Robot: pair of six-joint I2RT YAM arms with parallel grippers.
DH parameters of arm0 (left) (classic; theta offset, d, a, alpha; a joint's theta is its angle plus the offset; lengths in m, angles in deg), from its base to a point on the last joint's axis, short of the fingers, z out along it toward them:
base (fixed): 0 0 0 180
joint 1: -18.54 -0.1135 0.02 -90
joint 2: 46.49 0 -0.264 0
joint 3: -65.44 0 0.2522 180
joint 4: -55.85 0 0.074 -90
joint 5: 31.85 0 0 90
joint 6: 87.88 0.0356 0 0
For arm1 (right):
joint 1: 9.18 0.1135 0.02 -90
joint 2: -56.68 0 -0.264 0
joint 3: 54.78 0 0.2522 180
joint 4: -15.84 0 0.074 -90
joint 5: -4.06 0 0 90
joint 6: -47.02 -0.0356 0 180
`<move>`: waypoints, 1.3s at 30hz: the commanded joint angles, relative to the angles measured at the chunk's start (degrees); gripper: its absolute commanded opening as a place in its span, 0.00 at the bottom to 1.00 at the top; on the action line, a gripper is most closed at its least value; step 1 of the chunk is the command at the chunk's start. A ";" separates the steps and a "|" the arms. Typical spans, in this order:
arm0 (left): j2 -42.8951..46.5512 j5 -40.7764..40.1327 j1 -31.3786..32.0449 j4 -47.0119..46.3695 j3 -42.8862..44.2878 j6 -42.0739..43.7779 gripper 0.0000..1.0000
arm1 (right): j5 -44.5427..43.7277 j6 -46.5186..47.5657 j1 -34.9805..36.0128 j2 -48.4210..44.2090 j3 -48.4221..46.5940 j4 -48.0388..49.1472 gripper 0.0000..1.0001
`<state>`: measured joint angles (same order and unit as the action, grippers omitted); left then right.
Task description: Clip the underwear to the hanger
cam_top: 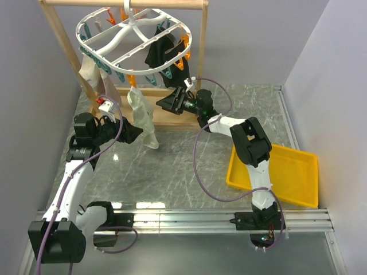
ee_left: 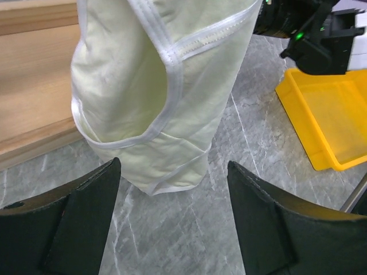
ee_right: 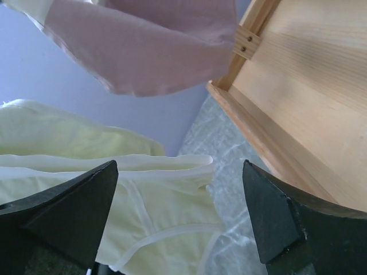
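Observation:
The cream underwear [cam_top: 142, 117] hangs down from an orange clip [cam_top: 132, 80] on the front edge of the white hanger [cam_top: 135, 40]. Its lower end hangs well above the table. My left gripper [cam_top: 133, 133] is open and empty, just left of the garment's lower part. In the left wrist view the underwear [ee_left: 155, 91] hangs right in front of the open gripper [ee_left: 173, 163]. My right gripper [cam_top: 167, 103] is open and empty, just right of the garment. In the right wrist view the underwear [ee_right: 166, 212] lies between and beyond the open gripper [ee_right: 180, 166].
The hanger hangs from a wooden rack [cam_top: 172, 114]. A black garment [cam_top: 160, 54] and a beige cloth [cam_top: 89, 69] hang from other clips; the right wrist view shows a pink cloth [ee_right: 149, 46]. A yellow tray [cam_top: 287, 172] sits at the right.

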<state>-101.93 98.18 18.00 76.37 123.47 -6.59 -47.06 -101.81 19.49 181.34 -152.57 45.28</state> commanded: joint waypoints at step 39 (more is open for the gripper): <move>-3.62 2.42 0.01 -0.79 5.91 -2.89 0.83 | -6.88 -45.32 4.65 14.12 -2.55 35.02 0.64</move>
<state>-105.58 99.49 18.00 76.46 127.03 -9.70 -53.18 -143.45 23.70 197.50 -156.94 73.41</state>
